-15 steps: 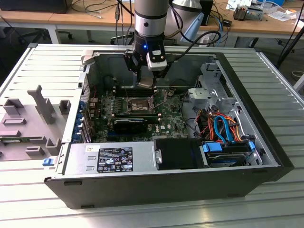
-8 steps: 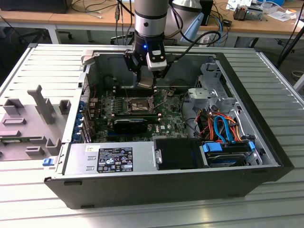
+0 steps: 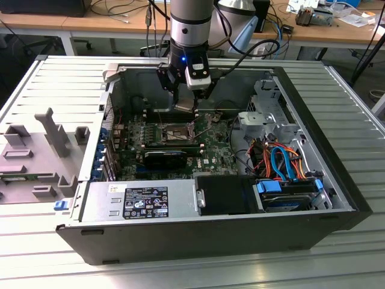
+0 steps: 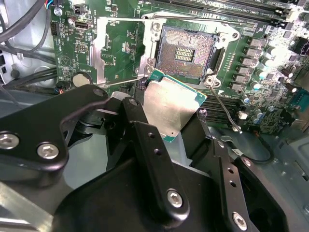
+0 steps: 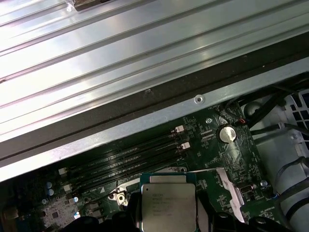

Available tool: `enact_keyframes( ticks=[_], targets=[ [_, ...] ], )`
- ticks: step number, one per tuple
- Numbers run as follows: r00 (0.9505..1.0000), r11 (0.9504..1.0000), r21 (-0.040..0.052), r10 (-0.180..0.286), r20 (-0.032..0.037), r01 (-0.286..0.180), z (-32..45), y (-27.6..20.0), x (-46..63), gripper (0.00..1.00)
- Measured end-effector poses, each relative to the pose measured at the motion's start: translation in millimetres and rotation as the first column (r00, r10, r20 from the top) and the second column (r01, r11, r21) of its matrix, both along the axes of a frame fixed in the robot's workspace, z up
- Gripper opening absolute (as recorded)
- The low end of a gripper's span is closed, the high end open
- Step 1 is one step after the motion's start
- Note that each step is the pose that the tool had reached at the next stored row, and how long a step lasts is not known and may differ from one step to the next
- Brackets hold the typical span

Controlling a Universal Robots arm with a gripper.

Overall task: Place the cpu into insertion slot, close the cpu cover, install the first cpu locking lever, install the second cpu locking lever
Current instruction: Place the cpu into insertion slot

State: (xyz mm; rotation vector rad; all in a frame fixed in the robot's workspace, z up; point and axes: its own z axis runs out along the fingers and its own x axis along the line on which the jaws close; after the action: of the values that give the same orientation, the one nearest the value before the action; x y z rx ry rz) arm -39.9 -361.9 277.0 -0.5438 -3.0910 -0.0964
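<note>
Ribbed metal table (image 3: pixel 352 126) carries an open computer case (image 3: pixel 180 238) lying on its side, with wooden desks (image 3: pixel 90 24) behind it at twelve o'clock in the exterior view. At nine o'clock of the case sits a grey plastic fixture (image 3: pixel 36 156). Inside the case, the power supply (image 3: pixel 141 201) lies at six o'clock, and orange and blue cables (image 3: pixel 280 159) lie at about four o'clock. The gripper (image 3: pixel 185 103) hangs over the green motherboard at about twelve o'clock from the insertion slot (image 3: pixel 174 132), its fingers clamped on the cpu (image 3: pixel 184 108). In the second wrist view the cpu (image 4: pixel 169 106) sits flat between the black fingers (image 4: pixel 149 145), silvery top showing. One corner reaches the shiny rim of the insertion slot (image 4: pixel 186 53), and I cannot tell whether it touches. The slot's contact field is bare. The cpu cover (image 4: pixel 99 48) is swung off it to one side, and a thin wire locking lever (image 4: pixel 223 107) sticks out loose from a slot corner. In the first wrist view the cpu (image 5: pixel 168 205) sits near the long black memory slots (image 5: pixel 130 154) and a round coin cell (image 5: pixel 226 134).
</note>
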Motion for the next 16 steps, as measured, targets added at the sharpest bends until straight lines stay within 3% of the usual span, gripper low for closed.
enact_keyframes(
  ticks=[16],
  targets=[
    [0.9999, 0.9999, -0.0032, -0.013, 0.0, 0.013, 0.0, 0.0, 0.0, 0.55]
  ],
)
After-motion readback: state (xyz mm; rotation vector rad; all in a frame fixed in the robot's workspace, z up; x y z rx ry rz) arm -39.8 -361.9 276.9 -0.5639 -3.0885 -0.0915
